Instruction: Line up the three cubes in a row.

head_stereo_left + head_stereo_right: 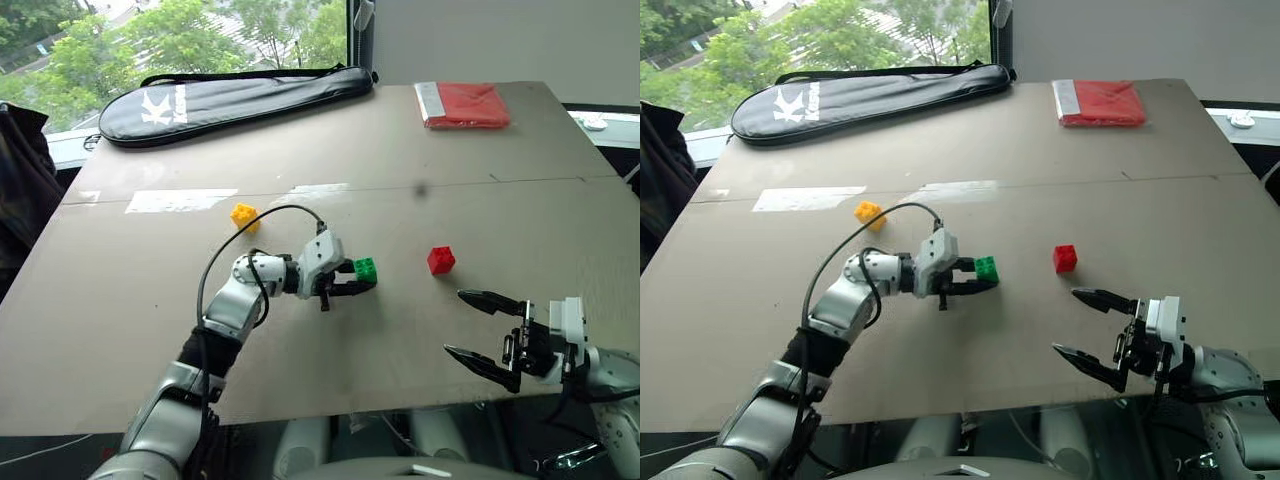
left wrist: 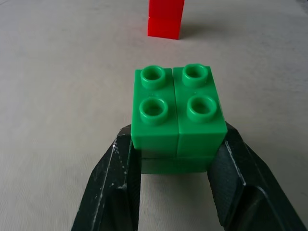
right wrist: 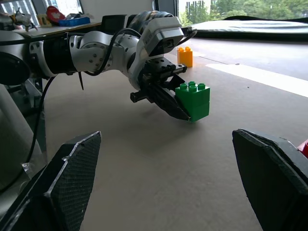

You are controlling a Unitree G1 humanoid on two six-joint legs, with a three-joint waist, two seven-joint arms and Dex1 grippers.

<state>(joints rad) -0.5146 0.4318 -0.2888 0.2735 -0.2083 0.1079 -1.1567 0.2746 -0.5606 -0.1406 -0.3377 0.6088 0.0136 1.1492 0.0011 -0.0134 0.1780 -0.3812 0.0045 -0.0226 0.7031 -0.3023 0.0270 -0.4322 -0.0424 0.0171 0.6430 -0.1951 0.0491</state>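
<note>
Mid-table, on the matte grey-brown board (image 1: 420,330): L gripper (image 1: 362,279) clamped on the small green studded plastic brick cube (image 1: 366,268), black fingers (image 2: 113,187) pinching its smooth sides, cube low at the surface, prob. so it can be set beside the small red studded plastic cube (image 1: 441,260), which sits near, apart. Small yellow studded cube (image 1: 244,215) further off behind the L arm. R gripper (image 1: 480,328) near front edge, jaws spread wide, holding nothing. Row not yet formed.

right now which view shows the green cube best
Left wrist view: the green cube sits close, studs up, clamped between the left gripper. Both eye views show it small on the table; the right wrist view shows its side.
</note>
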